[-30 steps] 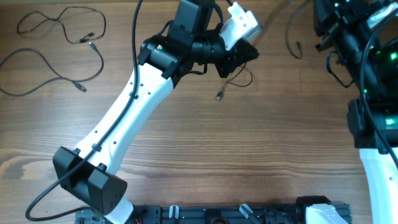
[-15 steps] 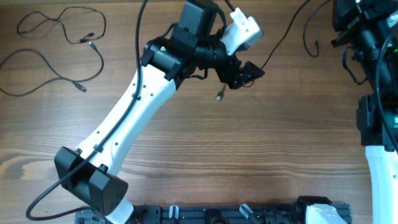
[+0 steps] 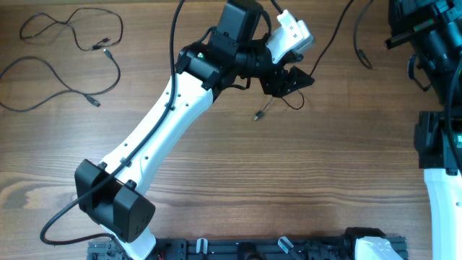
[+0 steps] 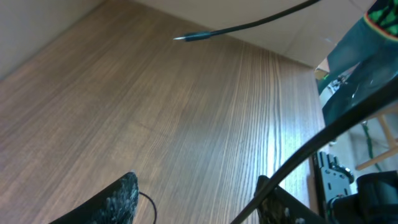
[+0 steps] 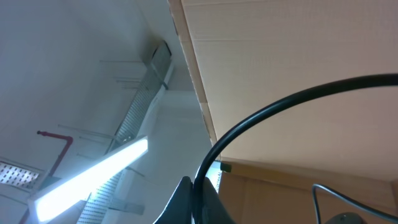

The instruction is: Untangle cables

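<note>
- Table (image 3: 289, 180): wood-grain top that carries only the loose cables.
- Left gripper (image 3: 289, 81): reaches over the upper centre of the table. In the left wrist view (image 4: 196, 196) its 2 fingers stand apart, with bare wood showing between them.
- Green light (image 3: 204, 52): glows on the left arm's dark wrist section.
- Centre cable (image 3: 278, 101): thin black strand just below the left gripper. Its metallic plug (image 3: 256, 115) points down-left on the wood. I cannot tell whether the strand touches the fingers.
- Upper-left cable (image 3: 96, 47): loose open loop in the far left corner, well apart from both arms.
- Lower-left cable (image 3: 92, 101): long loose strand just below the upper-left cable, with its plug end on the wood.
- Raised cable (image 3: 359, 47): hangs at the upper right near the right arm. In the left wrist view (image 4: 249, 26) it crosses the top of the frame, its plug tip off the table.
- Black cord (image 4: 323, 140): runs diagonally close to the lens, beside the right-hand finger. Which cord it is cannot be told.
- Right gripper (image 3: 406, 36): dark, at the top right edge. Its jaws are shut.
- Right wrist view: aimed upward at 1 lit strip lamp (image 5: 93, 177) and a brown panel (image 5: 298, 62).
</note>
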